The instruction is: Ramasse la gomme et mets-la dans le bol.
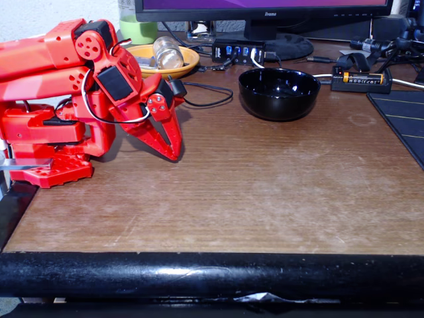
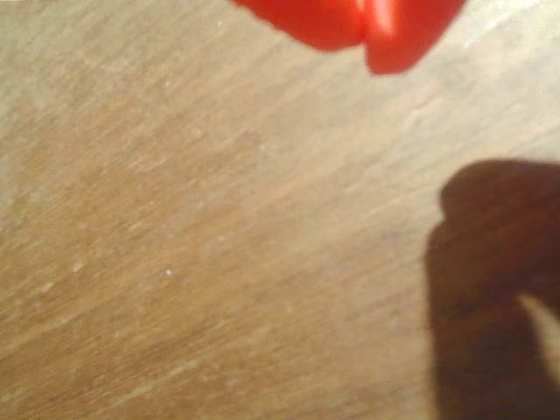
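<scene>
At the left of the fixed view, the red pincer (image 1: 173, 154) points down at the desk (image 1: 265, 192), fingers together, gripping nothing, with the black bowl (image 1: 279, 93) at upper centre.

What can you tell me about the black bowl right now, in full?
The black bowl is round and glossy, with deep rounded sides; it looks like glazed ceramic or hard plastic, with bright highlights inside. It stands upright on the brown wooden table, toward the back, in front of the monitor's base in the fixed view. As far as its inside shows, it holds nothing. Nothing touches it; a white cable runs just behind it. The red pincer rests far off to its left, tips at the table.
</scene>
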